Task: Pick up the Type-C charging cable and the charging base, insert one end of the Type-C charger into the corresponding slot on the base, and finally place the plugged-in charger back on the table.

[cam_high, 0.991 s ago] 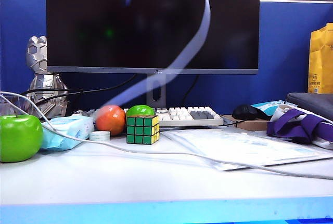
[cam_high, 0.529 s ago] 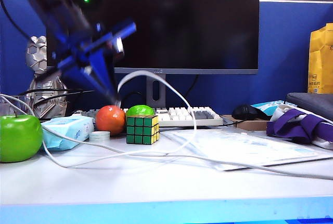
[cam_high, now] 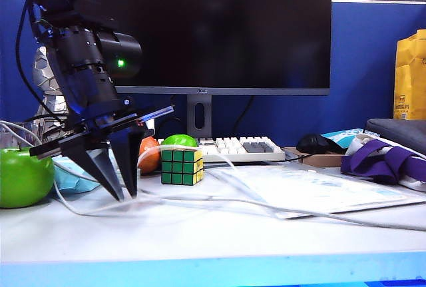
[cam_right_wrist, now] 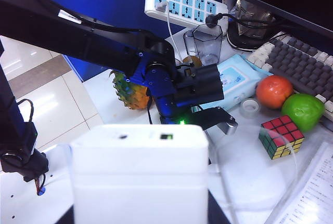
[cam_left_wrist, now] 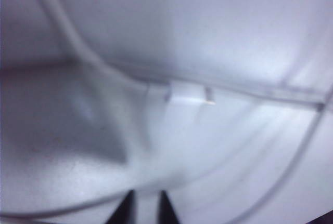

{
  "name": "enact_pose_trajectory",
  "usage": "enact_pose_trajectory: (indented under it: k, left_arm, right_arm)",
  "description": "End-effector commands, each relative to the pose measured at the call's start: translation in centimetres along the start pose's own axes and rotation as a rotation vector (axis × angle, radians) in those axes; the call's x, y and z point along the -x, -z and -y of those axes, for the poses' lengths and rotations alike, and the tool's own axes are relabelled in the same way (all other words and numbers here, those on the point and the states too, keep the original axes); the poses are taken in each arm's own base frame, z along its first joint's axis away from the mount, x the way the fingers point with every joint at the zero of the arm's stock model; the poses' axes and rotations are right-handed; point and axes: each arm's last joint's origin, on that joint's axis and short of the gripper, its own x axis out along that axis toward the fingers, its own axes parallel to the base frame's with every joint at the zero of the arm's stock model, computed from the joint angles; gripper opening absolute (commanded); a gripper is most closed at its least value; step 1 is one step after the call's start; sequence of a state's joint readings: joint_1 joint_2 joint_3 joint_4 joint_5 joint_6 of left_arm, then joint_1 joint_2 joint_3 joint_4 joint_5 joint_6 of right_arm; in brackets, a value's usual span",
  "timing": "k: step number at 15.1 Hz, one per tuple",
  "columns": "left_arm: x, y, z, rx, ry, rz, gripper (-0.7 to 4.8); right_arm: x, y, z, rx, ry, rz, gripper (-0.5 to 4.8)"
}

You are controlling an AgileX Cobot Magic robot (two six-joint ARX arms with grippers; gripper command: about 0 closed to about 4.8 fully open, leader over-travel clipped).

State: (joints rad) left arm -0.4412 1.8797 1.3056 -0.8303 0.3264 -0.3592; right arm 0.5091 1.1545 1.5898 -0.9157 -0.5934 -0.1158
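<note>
White counter (cam_high: 219, 240) carries the Type-C charging cable (cam_high: 279, 208), its plug (cam_left_wrist: 184, 95) lying flat just beyond the slightly parted left claw (cam_high: 118, 194), while the right claw, unseen, clamps the charging base (cam_right_wrist: 140, 177).

White Type-C charging cable (cam_high: 219, 202), green-and-yellow checkered cube (cam_high: 182, 165).

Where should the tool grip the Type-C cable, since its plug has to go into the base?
Grip the white plug housing of the Type-C charging cable, just behind the metal tip. It lies flat on the table, so probably come from above, fingers across its sides. The left tool hangs over it; the right tool holds the charging base.
</note>
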Motion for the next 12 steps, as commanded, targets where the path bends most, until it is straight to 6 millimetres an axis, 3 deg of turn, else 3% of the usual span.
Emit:
enact_pose_trajectory:
  k: [1,7,12]
  left_arm:
    - [0.2,-0.1,0.1,-0.004,-0.003,0.014,1.88]
    - [1.4,-1.0,1.0,0.235,0.096,0.098,1.77]
    - [-0.7,-2.1,0.9,0.4,0.173,0.077,1.5]
  right_arm:
    - [0.3,-0.4,-0.2,0.017,-0.001,0.031,-0.04]
    - [0.3,-0.3,-0.2,0.016,-0.001,0.03,-0.04]
    - [0.3,-0.3,-0.2,0.014,-0.002,0.028,-0.04]
